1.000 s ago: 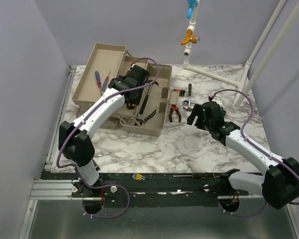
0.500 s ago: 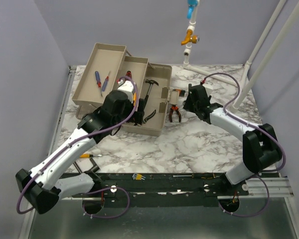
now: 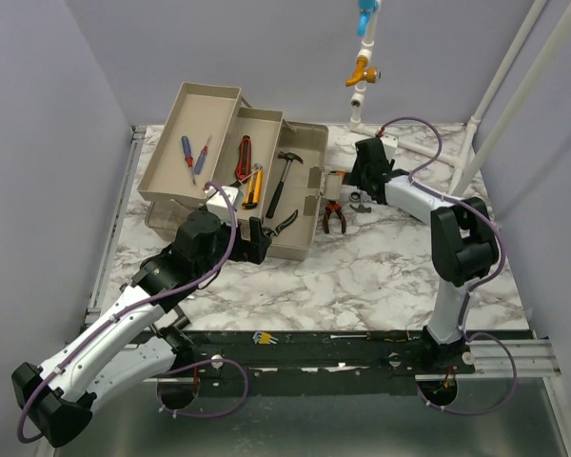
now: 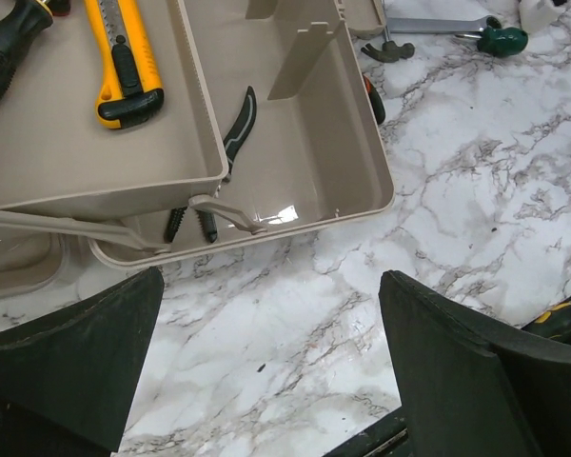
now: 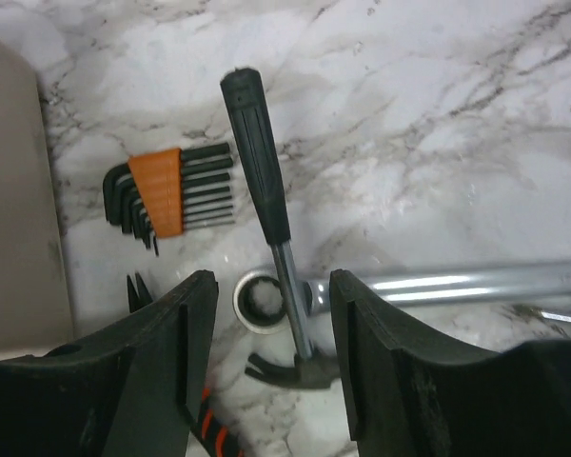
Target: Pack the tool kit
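- The toolbox [image 3: 295, 249] stands open on the far left part of the worktop [image 3: 381, 276], with its trays fanned out toward the far left corner.
- Far tray: two screwdrivers [image 3: 186, 150].
- Middle tray: a red knife [image 3: 244, 152] and a yellow knife [image 4: 124, 57].
- Base: a big hammer [image 3: 278, 181] and black snips [image 4: 236, 129].
- The left gripper [image 4: 271, 286] hangs over bare marble just off the box's near right corner. Its jaws are spread wide and nothing is between them.
- The right gripper [image 5: 271, 286] is low over the worktop just right of the box, toward the far edge.
- Its jaws are partly open and straddle the metal shaft of a small hammer [image 5: 257, 143]. A gap shows on each side, so the hammer is not gripped.
- The small hammer lies flat on the marble, with its head toward the gripper and its black handle pointing away.
- Hex keys [image 5: 167, 195] in an orange holder lie just beside that handle, between it and the box wall.
- A wrench [image 5: 457, 284] lies across under the hammer shaft, with its ring end against it.
- Orange-handled pliers [image 3: 335, 219] lie beside the box's right wall, nearer than the hex keys.
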